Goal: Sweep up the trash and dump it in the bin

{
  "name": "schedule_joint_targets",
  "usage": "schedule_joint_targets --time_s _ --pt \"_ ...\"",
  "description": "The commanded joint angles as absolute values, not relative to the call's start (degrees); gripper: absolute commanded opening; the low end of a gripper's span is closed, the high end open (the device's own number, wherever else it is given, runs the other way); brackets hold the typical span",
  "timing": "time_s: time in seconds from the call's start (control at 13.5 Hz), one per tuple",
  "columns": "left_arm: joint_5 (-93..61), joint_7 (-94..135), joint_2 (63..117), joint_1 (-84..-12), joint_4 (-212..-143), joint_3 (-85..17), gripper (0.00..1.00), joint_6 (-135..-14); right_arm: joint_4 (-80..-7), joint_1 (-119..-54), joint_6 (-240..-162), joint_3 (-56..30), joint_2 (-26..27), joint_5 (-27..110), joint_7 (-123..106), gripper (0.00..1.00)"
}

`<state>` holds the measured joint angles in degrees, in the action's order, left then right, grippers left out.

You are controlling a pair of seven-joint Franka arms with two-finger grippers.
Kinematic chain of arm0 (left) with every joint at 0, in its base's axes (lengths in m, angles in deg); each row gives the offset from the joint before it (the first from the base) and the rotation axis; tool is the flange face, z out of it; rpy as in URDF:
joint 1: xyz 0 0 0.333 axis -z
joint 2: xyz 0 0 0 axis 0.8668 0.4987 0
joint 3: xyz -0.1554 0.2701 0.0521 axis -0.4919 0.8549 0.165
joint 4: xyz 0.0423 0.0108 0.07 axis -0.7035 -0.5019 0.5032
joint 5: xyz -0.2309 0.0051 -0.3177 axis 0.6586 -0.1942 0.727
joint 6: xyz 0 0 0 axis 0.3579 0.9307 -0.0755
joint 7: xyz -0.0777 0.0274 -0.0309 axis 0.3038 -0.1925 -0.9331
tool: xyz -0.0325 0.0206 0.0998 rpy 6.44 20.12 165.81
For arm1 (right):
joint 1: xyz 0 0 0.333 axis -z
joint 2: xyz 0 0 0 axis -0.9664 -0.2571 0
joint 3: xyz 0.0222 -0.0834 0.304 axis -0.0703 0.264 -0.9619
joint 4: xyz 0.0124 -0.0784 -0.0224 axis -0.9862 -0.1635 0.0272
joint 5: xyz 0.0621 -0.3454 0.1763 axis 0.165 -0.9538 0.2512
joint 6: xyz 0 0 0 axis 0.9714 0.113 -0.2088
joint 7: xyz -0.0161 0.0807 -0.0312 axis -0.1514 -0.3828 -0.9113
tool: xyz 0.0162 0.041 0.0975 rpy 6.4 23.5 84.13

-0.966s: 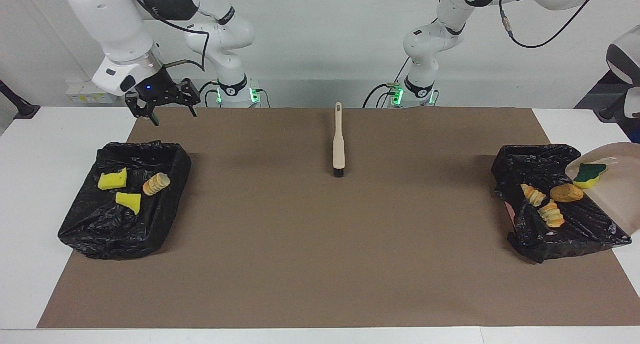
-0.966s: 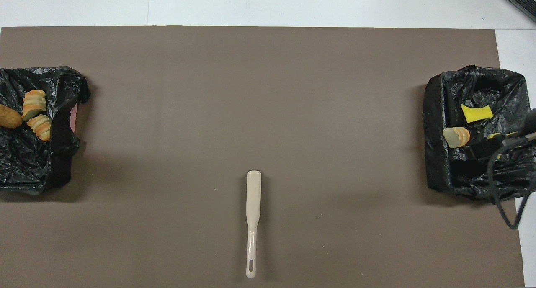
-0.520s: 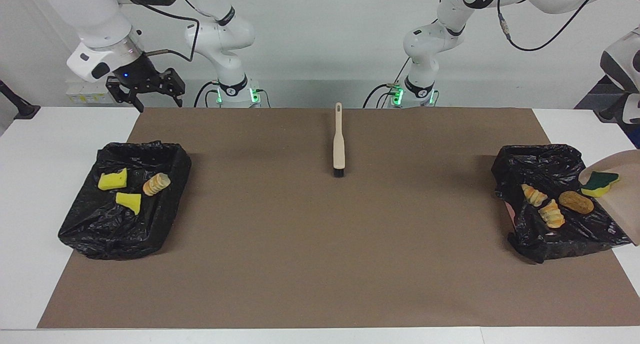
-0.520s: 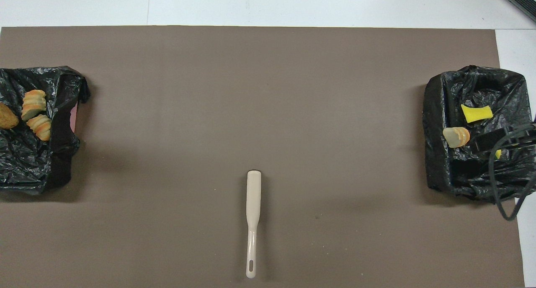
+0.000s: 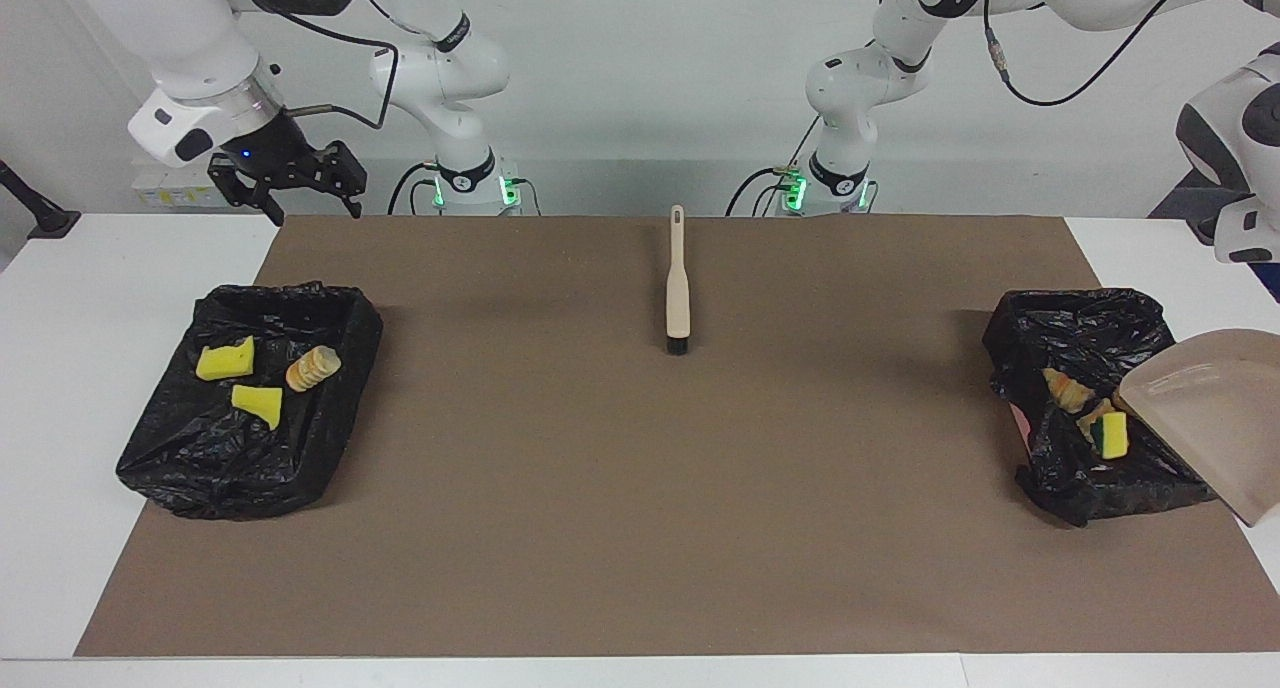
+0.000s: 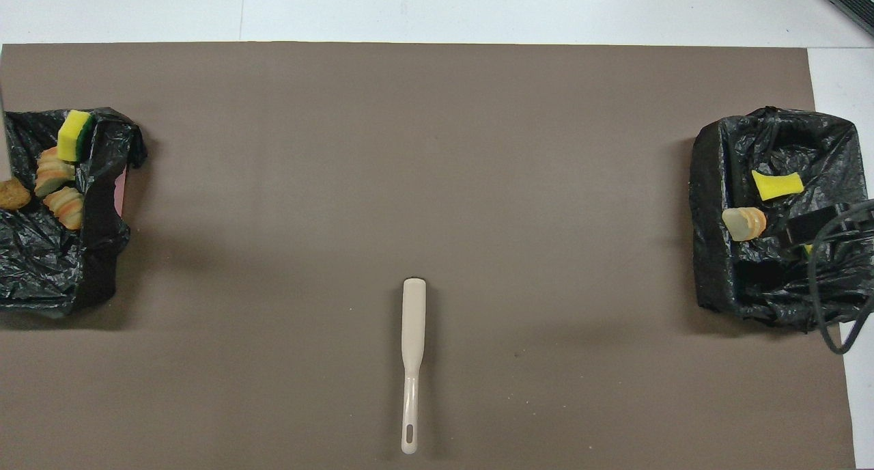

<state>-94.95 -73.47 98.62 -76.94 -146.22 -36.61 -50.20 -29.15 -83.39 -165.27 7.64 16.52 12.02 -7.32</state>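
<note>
The green-and-yellow sponge lies in the black-lined bin at my left arm's end, among the bread chunks — under my tilted dustpan. My left gripper is out of view, clamped on the dustpan. My right gripper hangs open, empty. The brush lies mid-mat.

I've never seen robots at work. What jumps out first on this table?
Two bins lined with black bags, one at each end of the brown mat, hold bright scraps. In the bin at the left arm's end, a green-and-yellow sponge lies among bread-like chunks under a tilted beige dustpan. A beige brush lies alone mid-table, and the right gripper hangs with fingers open near the other bin.
</note>
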Motion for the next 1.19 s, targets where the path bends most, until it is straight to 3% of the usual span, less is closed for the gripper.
schedule_joint_targets --time_s 0.0,0.22,0.67,0.97,1.11 --pt "-99.51 -73.67 98.52 -76.09 -145.10 -36.13 0.00 -48.84 -28.22 -74.17 -164.56 -0.66 16.38 12.43 -8.38 1.00" --pt "-96.98 -74.37 99.22 -74.24 -143.35 -36.83 0.00 -44.27 -28.14 -72.64 -164.74 -3.24 16.38 12.08 -12.50 1.00" --pt "-71.97 -72.71 96.95 -74.06 -139.65 -36.48 0.00 -39.17 -28.49 -72.64 -164.91 -3.33 16.74 12.43 -12.42 1.00" --pt "-60.96 -52.09 93.26 -71.79 -140.44 -37.88 0.00 -34.07 -28.49 -72.64 -164.91 -3.24 16.74 12.43 -12.42 1.00" --pt "-53.68 -44.27 90.54 -70.64 -144.55 -37.88 0.00 -32.93 -28.49 -72.64 -165.00 -3.24 16.74 12.35 -12.42 1.00"
